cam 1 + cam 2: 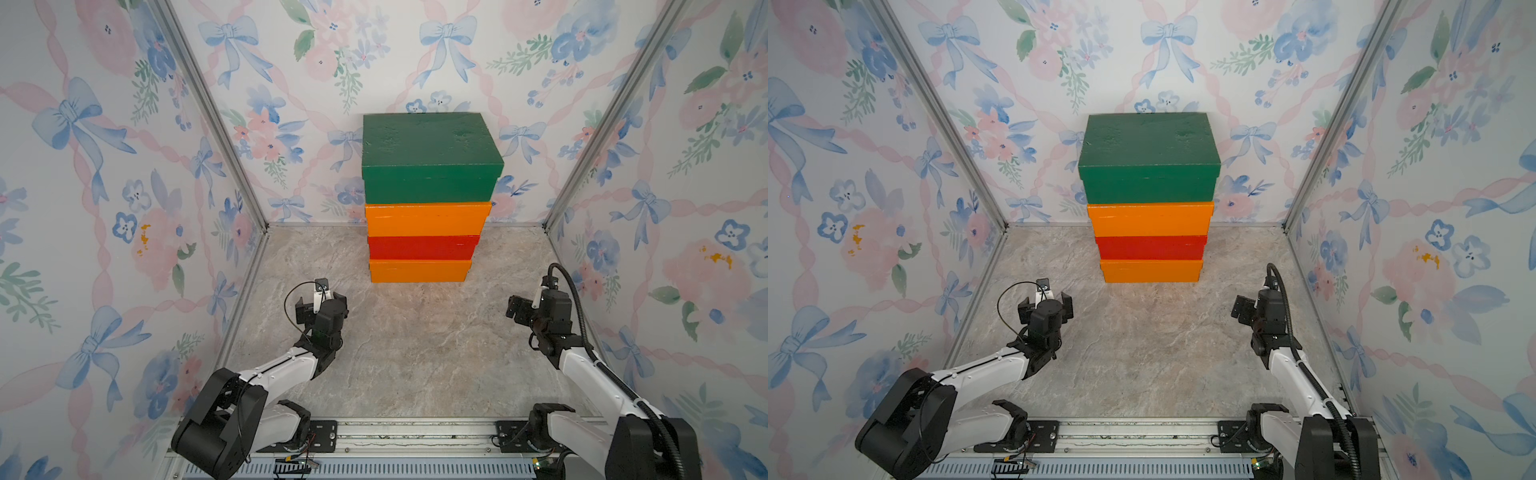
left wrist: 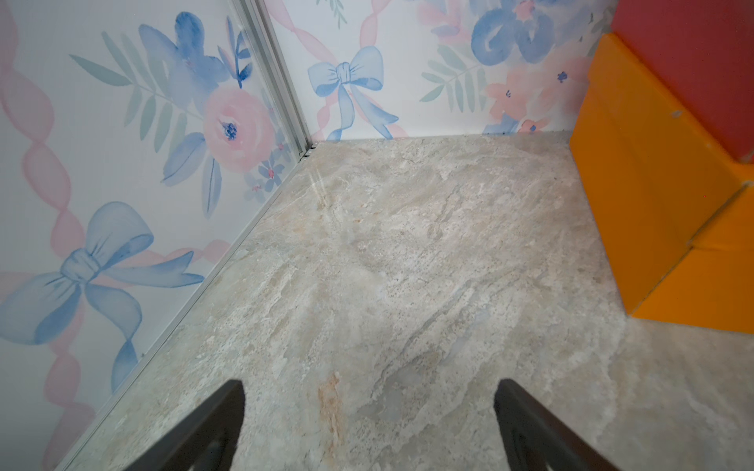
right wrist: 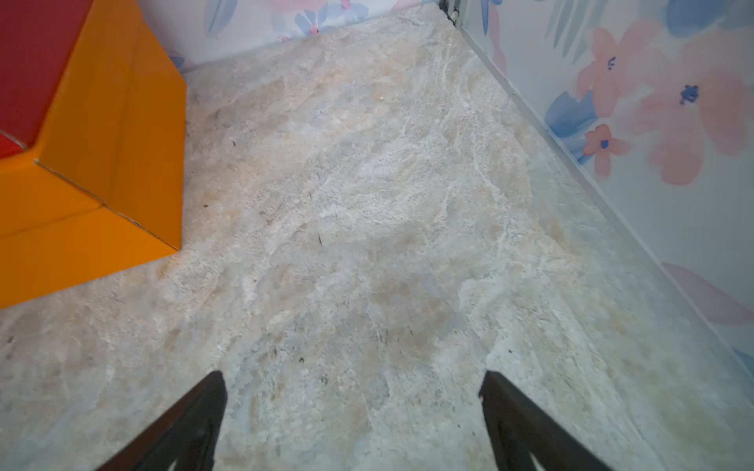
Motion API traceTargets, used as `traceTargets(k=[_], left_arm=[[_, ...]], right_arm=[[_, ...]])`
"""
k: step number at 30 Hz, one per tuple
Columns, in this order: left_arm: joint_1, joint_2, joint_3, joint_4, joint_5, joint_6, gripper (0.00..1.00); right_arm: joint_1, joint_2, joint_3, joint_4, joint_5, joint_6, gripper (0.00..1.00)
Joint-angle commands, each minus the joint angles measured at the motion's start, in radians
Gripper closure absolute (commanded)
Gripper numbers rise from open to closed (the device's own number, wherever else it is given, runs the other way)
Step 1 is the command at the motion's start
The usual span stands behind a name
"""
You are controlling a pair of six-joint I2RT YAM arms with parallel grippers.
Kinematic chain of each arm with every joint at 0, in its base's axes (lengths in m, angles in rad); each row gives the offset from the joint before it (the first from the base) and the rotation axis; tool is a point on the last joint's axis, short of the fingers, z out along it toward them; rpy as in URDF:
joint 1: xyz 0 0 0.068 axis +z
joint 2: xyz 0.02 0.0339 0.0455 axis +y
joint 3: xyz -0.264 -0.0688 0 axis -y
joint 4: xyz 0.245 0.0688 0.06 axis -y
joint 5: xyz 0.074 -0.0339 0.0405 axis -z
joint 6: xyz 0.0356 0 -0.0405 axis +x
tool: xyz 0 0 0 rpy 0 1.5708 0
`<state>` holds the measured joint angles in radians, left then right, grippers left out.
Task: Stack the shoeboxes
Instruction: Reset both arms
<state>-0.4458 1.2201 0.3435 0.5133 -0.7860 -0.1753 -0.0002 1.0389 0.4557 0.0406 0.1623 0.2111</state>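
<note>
Standing close in front of the back wall, the shoeboxes form one pile on the table: lower orange box, red box, upper orange box, green box on top. Whether the pile touches the wall cannot be told. The green lid hides the other lids, and both wrist views cut the pile off at the red box. The left gripper sits in front of the pile to its left and the right gripper to its right, both well apart from it, jaws spread wide over bare table, holding nothing
</note>
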Motion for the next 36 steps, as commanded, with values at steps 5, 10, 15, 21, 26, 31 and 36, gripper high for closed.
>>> traceTargets(k=[5, 10, 15, 21, 26, 31, 36], left_arm=[[-0.046, -0.123, -0.167, 0.118, -0.129, 0.02, 0.02], [-0.12, -0.13, -0.181, 0.11, -0.203, 0.087, 0.02], [-0.159, -0.153, -0.197, 0.1, -0.299, 0.075, 0.02], [-0.15, -0.234, -0.231, 0.103, -0.313, 0.059, 0.02], [-0.056, -0.246, -0.23, 0.102, 0.005, 0.125, 0.02], [-0.027, -0.249, -0.23, 0.111, 0.012, 0.111, 0.02], [0.013, -0.244, -0.235, 0.149, 0.084, 0.111, 0.02]], right_arm=[[0.072, -0.086, -0.114, 0.03, 0.196, -0.034, 0.03], [0.107, -0.094, -0.114, 0.017, 0.248, -0.04, 0.03], [0.127, -0.072, -0.107, 0.038, 0.281, -0.044, 0.03], [0.129, -0.054, -0.129, 0.142, 0.305, -0.041, 0.03], [0.129, -0.035, -0.138, 0.205, 0.336, -0.043, 0.03], [0.129, -0.014, -0.134, 0.227, 0.342, -0.048, 0.03], [0.13, 0.01, -0.141, 0.296, 0.342, -0.065, 0.03]])
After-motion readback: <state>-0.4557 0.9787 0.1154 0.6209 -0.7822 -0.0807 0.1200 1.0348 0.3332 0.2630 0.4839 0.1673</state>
